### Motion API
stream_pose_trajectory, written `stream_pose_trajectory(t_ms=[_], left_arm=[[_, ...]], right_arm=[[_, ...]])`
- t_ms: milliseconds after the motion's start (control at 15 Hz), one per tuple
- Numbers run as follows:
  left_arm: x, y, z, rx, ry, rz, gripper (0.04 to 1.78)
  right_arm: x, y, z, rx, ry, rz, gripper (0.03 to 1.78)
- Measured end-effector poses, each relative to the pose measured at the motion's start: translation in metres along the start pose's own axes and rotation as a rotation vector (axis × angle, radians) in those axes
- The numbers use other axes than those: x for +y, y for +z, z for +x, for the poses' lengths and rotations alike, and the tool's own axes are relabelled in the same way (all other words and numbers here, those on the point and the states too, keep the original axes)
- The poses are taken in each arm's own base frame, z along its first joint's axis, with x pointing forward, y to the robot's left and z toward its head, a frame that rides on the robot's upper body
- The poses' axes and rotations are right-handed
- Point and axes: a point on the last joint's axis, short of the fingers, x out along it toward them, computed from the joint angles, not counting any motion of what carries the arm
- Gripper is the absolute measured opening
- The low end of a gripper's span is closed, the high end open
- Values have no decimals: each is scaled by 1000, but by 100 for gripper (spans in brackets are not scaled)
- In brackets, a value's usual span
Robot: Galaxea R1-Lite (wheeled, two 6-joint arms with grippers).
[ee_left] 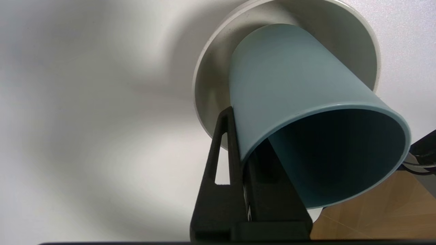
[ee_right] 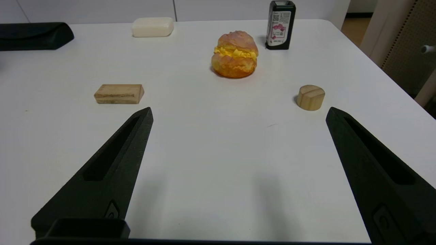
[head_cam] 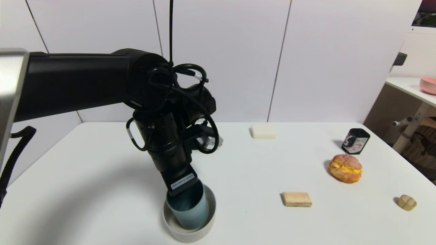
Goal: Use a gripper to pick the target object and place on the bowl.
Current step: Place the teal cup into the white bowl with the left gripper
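The tumbler is pale blue-grey outside and darker teal inside. The bowl is matte light grey-beige. The tin is black with a pink and white print. The cream puff is golden-brown with yellow filling.

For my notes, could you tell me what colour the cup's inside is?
Dark teal; the cup is pale blue-grey outside. Left wrist view shows it best.

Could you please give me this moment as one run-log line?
left gripper: shut on cup wall, one finger inside | cup: in bowl | right gripper: open, idle above table
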Motion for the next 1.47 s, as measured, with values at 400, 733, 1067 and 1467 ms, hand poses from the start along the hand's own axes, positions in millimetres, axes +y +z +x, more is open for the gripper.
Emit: stream_pose_trajectory(t_ms=[400, 733, 1067, 1467], left_arm=[[-1, -2, 1, 19, -12, 1, 9], [-1, -2, 1, 26, -12, 0, 9], [0, 0, 3, 28, -12, 1, 9], [1, 2, 2, 17, -8, 1, 9]], right_arm=[[0, 0, 0, 0, 0, 1, 175], [0, 0, 0, 0, 0, 0, 175], [0, 0, 0, 0, 0, 0, 175], [0, 0, 0, 0, 0, 0, 175]])
